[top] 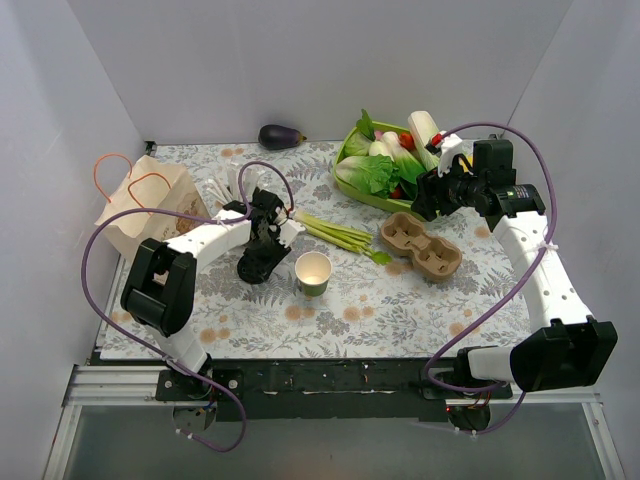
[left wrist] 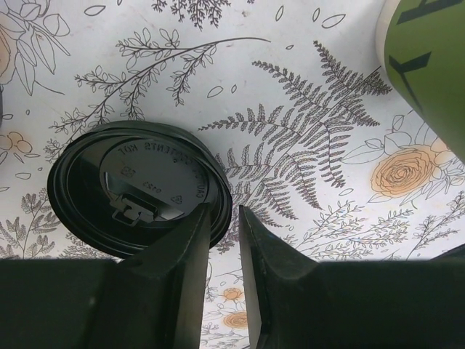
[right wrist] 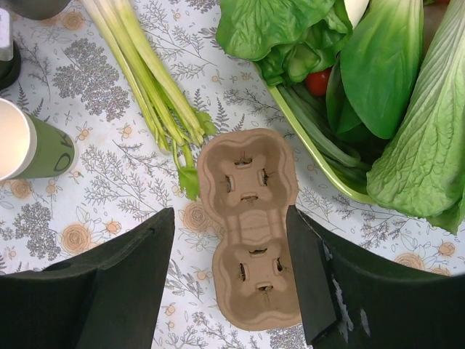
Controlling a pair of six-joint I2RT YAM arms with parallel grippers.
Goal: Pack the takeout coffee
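Slightly open, straddled the rim of the flat black lid (left wrist: 138, 182) with the left gripper (left wrist: 225, 211), nothing clamped yet. Left the green takeout coffee (top: 313, 272) upright on the floral table (top: 450, 300), just beside the lid. Held the right gripper (right wrist: 231, 212) spread wide and empty above the cardboard cup carrier (right wrist: 251, 240).

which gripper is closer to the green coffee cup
Left. The left gripper is right beside the green cup, at the black lid; the right gripper hovers over the cardboard cup carrier, farther to the cup's right.

Pulp cup carrier (right wrist: 249, 229) beneath spread hand (right wrist: 227, 217)
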